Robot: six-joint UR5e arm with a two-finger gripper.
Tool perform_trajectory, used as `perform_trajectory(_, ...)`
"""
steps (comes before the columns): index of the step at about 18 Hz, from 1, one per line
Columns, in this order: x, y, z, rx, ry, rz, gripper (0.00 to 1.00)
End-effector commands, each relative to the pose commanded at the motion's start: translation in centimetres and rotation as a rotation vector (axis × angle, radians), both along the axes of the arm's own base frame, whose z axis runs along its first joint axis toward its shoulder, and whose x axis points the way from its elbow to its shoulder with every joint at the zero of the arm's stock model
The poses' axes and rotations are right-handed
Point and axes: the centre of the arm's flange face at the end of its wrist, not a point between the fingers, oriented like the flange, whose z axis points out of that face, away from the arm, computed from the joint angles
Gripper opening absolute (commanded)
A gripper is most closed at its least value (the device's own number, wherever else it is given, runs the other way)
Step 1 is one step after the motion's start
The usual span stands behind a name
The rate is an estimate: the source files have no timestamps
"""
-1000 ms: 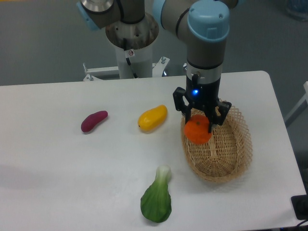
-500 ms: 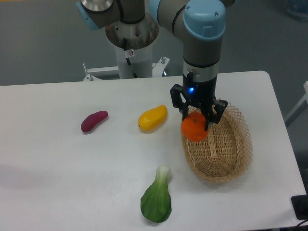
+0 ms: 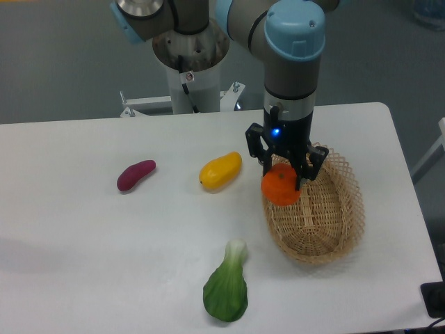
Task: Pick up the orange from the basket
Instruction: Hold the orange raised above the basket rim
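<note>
Two black fingers of the claw [image 3: 282,182] pinched the orange [image 3: 280,187] between them, one on each flank of the fruit, with the wrist tilted a little off straight down. The orange hung over the left rim of the basket [image 3: 341,229], at the basket's end nearer the far edge of the tabletop [image 3: 104,250]; whether it had fully cleared the wicker could not be told from this single view. Outward from there, the basket lay toward the right edge of the tabletop, a yellow-orange fruit [image 3: 220,170] sat just left of the claw, a purple sweet potato [image 3: 135,175] lay farther toward the left edge, and a green leafy vegetable [image 3: 227,287] rested near the front edge. The main risk, as I judge it, was the round, smooth fruit rolling out of a narrow two-point pinch if the arm swung sideways quickly or the fingers sat off the fruit's widest part. A second hazard was a fingertip or the fruit snagging the open lattice rim, which could drag or tip the light basket.
</note>
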Motion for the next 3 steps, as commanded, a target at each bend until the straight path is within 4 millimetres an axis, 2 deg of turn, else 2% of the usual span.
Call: perform_trajectory(3, 0.03, 0.03, 0.25, 0.006, 0.001, -0.001, 0.66)
